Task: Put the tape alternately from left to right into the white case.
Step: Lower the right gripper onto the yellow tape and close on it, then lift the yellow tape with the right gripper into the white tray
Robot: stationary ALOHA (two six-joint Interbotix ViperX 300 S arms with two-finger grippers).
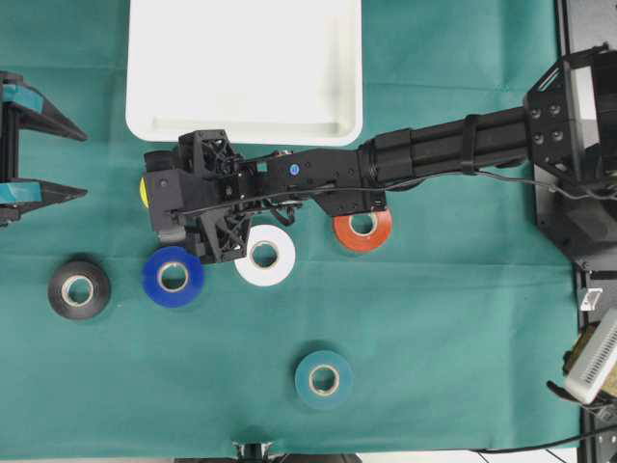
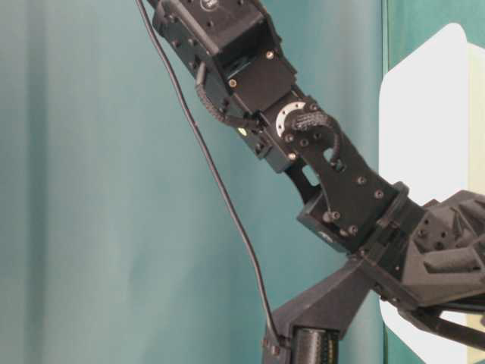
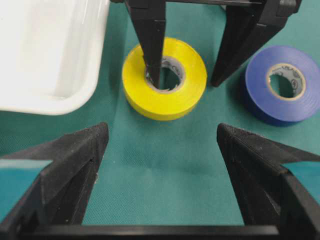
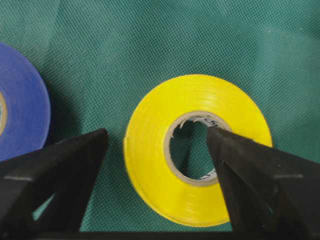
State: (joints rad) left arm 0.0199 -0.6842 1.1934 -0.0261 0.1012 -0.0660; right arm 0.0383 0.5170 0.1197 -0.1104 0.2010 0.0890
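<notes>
The yellow tape roll [image 4: 150,165] lies flat on the green cloth just below the white case's [image 1: 241,133] lower-left corner; from overhead only its left sliver [image 1: 144,190] shows under my right gripper [image 4: 156,132]. That gripper is open and straddles the roll's wall: one finger [image 3: 152,55] stands inside the core, the other [image 3: 235,45] just outside the rim. The blue [image 1: 174,277], black [image 1: 79,288], white [image 1: 264,256], red-orange [image 1: 362,229] and teal [image 1: 324,379] rolls lie loose on the cloth. My left gripper [image 1: 82,164] hangs open and empty at the left edge, facing the yellow roll [image 3: 165,80].
The right arm [image 1: 434,154] stretches across the table along the case's front rim, over the red-orange roll's top edge. The case's corner [image 3: 50,75] is close above the yellow roll. The blue roll [image 3: 282,85] sits just beside it.
</notes>
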